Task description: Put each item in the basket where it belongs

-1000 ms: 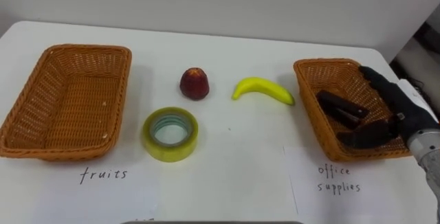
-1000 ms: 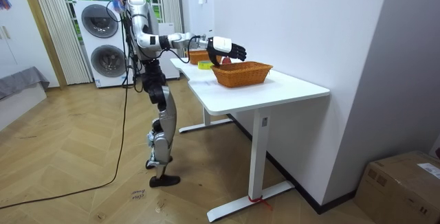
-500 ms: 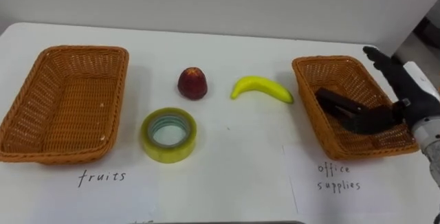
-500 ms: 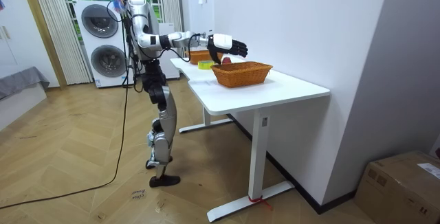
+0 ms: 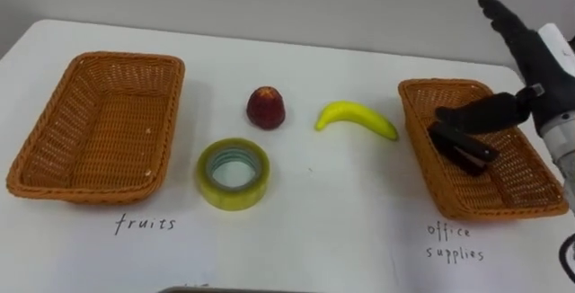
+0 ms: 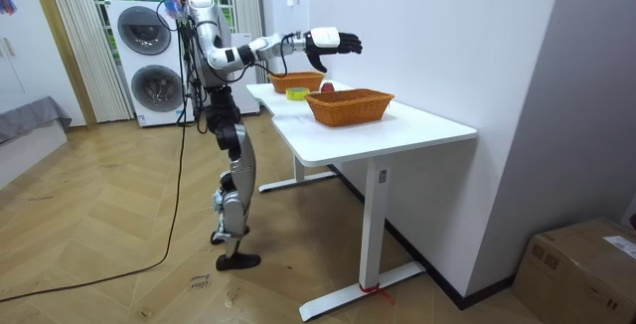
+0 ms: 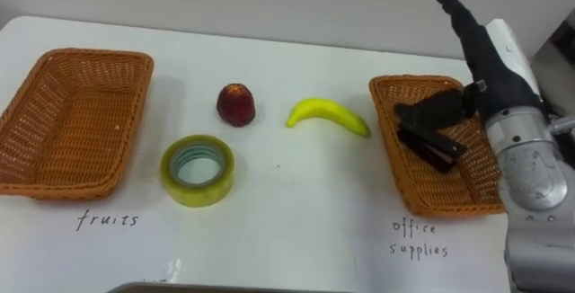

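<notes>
Left eye view: right hand (image 5: 537,66) has risen, fingers wide and empty; black stapler (image 5: 463,149) now sorted into the office-supplies basket (image 5: 508,210).

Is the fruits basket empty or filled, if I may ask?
Empty: the fruits basket shows bare wicker; the red fruit and banana lie outside.

Stood upright on both legs, torso straight, right arm bent, forearm reaching forward at about chest height. Held the right hand (image 7: 490,66) open and high, with nothing in it: fingers (image 7: 456,14) straight, close together, pointing up and away, thumb spread out toward the left. Faced the dark palm leftward, with the pale back of the hand to the right. Had the grey wrist and forearm rising from the lower right edge up to the hand.
</notes>
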Controlling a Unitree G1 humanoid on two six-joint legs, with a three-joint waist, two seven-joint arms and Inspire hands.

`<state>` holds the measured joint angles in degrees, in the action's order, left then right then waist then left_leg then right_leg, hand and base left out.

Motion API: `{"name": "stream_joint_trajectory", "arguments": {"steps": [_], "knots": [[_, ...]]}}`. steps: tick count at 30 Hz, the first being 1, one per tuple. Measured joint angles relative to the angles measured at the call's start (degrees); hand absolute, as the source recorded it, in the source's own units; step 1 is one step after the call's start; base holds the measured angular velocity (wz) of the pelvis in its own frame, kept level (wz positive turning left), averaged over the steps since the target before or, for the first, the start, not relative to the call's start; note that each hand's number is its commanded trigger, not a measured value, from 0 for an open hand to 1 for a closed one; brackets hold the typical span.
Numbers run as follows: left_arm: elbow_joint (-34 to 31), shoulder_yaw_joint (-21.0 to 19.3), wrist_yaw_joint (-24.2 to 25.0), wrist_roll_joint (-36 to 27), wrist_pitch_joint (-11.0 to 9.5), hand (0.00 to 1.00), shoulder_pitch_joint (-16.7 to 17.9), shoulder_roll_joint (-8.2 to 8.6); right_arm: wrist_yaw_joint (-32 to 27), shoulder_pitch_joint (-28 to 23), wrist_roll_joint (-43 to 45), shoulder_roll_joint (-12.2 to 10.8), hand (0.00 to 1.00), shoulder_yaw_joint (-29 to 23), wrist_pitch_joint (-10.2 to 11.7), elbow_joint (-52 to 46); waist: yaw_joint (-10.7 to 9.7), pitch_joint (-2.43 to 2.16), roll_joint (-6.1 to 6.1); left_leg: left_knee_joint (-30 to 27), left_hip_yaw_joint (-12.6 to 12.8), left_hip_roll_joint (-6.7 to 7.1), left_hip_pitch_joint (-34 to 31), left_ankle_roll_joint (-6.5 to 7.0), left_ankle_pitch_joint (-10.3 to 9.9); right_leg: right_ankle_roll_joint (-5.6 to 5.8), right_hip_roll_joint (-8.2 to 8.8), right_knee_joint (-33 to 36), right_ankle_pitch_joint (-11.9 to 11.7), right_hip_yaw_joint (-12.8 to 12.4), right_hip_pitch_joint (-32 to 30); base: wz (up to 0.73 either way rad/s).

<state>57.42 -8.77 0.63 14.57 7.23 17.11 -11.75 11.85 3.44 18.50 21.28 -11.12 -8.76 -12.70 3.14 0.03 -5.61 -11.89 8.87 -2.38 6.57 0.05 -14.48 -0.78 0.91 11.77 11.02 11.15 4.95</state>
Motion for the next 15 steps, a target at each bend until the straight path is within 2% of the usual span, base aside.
{"name": "stream_joint_trajectory", "arguments": {"steps": [7, 11, 15], "knots": [[-0.1, 0.1, 2.3, 0.1, 0.3, 0.00, -0.4, -0.05, 0.4, 4.1, -0.5, 0.0, 0.00, 4.0, 0.0, -0.2, 0.7, 0.01, -0.15, 0.0, -1.3, 0.09, -1.1, 0.07, 0.0, 0.00, 0.07, 0.0, 0.0, 1.3, 0.0, 0.09], [-0.1, 0.4, 2.4, 0.1, 0.3, 0.00, -1.4, -0.05, 0.9, 4.4, -0.9, 0.0, 0.00, 6.3, 0.0, -0.3, 1.8, 0.02, -0.24, -0.9, -2.7, 0.15, -2.1, 0.07, 0.0, 0.00, 0.08, -0.1, 0.0, 2.6, 0.0, 0.18], [-0.2, 2.6, 2.3, 0.4, 0.5, 0.00, -1.2, 0.22, 2.0, 4.4, -2.8, -0.7, 0.00, 9.5, 0.0, 0.1, 2.8, 0.07, -0.17, -1.1, -3.8, 0.47, -2.4, 0.08, 0.0, 0.01, 0.14, -0.1, 0.0, 3.6, 0.2, 0.14]]}}
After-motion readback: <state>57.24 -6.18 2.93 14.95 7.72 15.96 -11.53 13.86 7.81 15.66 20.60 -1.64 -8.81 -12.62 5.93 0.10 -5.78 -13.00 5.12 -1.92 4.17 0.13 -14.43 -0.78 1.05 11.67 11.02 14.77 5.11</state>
